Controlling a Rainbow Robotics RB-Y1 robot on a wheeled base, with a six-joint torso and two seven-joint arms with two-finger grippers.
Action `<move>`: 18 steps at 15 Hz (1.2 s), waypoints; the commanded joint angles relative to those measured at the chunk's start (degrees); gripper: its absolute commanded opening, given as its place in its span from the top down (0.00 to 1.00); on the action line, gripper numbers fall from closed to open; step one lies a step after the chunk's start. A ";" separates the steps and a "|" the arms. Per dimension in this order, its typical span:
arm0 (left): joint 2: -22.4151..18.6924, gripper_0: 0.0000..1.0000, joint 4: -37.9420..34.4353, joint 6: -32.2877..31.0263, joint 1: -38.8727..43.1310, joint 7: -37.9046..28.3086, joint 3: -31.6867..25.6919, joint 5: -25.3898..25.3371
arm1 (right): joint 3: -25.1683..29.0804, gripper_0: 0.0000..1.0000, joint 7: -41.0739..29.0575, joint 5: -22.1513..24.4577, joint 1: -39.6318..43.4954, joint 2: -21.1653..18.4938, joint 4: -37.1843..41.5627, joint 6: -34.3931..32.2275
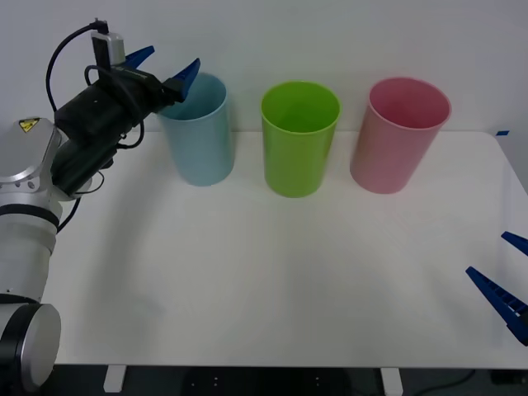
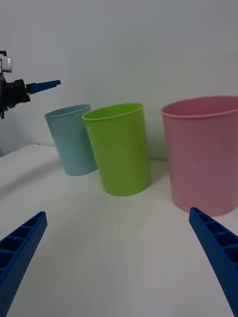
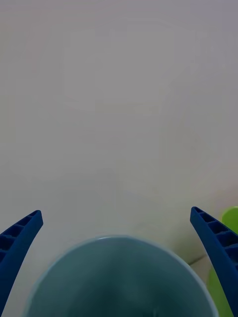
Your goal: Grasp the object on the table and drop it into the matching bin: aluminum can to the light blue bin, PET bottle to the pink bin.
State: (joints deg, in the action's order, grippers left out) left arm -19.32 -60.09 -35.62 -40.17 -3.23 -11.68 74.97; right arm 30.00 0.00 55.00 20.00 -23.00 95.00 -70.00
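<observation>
Blue ribbed fingers of the left gripper (image 1: 171, 69) are held spread and empty over the tall light blue plastic bin (image 1: 198, 136), while the right gripper (image 1: 505, 276), likewise spread, is parked low at the white tabletop (image 1: 272, 272) edge.

Front view looks down; both wrist views share the light blue bin (image 3: 119, 277).

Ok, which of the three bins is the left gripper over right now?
The light blue bin, leftmost in the row. The left gripper hangs open above its rim; the lime green bin and pink bin stand farther right.
</observation>
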 commanded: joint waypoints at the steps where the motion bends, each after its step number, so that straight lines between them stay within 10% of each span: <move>1: -2.39 0.00 -3.01 -1.99 4.14 0.06 0.00 -3.51 | 0.00 0.00 0.00 0.00 0.00 0.00 0.00 0.00; 18: -9.94 0.00 -20.24 -26.34 34.11 2.00 -12.92 -11.42 | 0.00 0.00 0.00 0.00 0.00 0.00 0.00 0.00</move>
State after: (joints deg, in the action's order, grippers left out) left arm -29.20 -79.60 -61.15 -7.23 -1.43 -24.14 63.46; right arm 30.00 0.00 55.00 20.00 -23.00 95.00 -70.00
